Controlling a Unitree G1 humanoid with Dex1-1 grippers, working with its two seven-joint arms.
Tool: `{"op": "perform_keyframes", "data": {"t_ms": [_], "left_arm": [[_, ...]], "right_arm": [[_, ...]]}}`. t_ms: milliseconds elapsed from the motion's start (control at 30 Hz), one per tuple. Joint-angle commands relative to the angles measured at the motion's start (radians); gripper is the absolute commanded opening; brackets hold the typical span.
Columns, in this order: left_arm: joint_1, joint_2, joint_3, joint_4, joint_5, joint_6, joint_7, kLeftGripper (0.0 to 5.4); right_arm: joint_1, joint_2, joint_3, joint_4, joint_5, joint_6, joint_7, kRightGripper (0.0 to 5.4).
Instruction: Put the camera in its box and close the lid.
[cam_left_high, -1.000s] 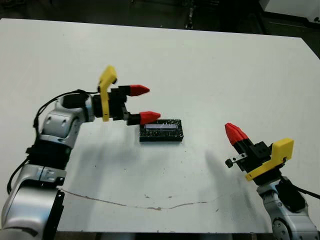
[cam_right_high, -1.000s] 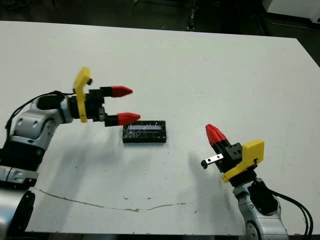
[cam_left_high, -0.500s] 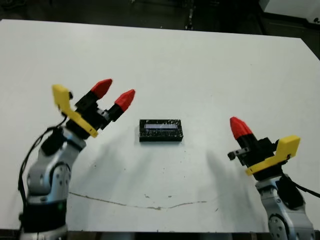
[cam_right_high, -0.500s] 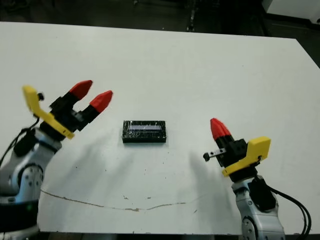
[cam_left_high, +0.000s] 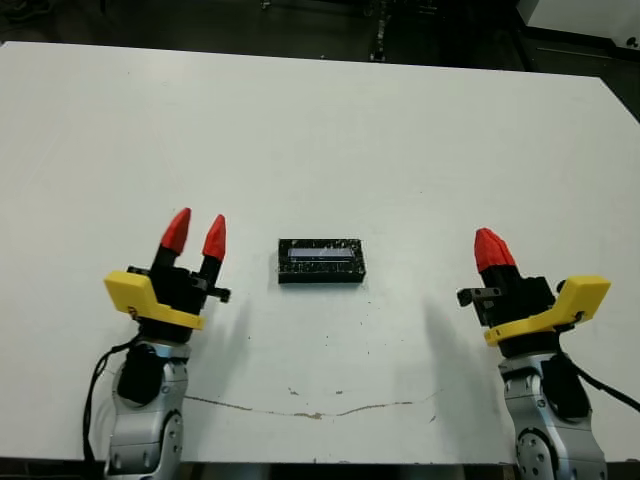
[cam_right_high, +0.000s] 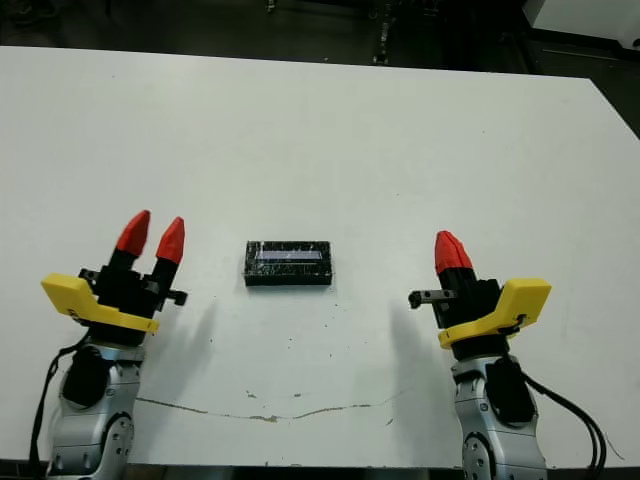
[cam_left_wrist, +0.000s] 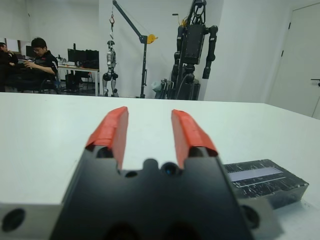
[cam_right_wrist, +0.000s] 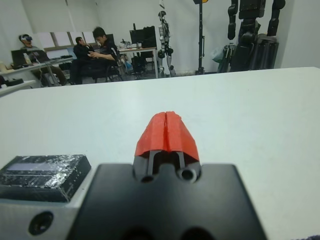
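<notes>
The lid (cam_left_high: 322, 260) — black, speckled with silver, a pale label strip along its top — lies flat near the middle of the white counter (cam_left_high: 330, 120), long side running left to right; it sits closed over whatever is beneath it, so neither the box nor the camera shows. The left gripper (cam_left_high: 194, 234) stands well to the left of the lid, held above the counter's near part, its red-tipped jaws pointing away from the robot and spread a little, nothing between them; in the left wrist view the lid (cam_left_wrist: 263, 179) appears off to one side of those fingers (cam_left_wrist: 111, 131), apart from them. The right gripper (cam_left_high: 491, 248) stands well to the right of the lid, at about the same depth; its jaws are pressed together into a single red point (the right wrist view shows only a thin seam between them) and hold nothing. Beyond the counter, people (cam_right_wrist: 95, 50) sit at desks in the room behind.
</notes>
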Motion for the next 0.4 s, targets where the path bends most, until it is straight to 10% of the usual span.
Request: {"op": "perform_keyframes", "data": {"t_ms": [33, 400], "left_arm": [[0.009, 0.007, -0.011, 0.005, 0.004, 0.002, 0.020, 1.37], [0.013, 0.022, -0.030, 0.007, -0.014, 0.002, 0.031, 0.01]], "right_arm": [[0.012, -0.004, -0.001, -0.002, -0.006, -0.002, -0.006, 0.00], [0.015, -0.003, 0.010, -0.003, -0.016, -0.001, -0.009, 0.00]]}}
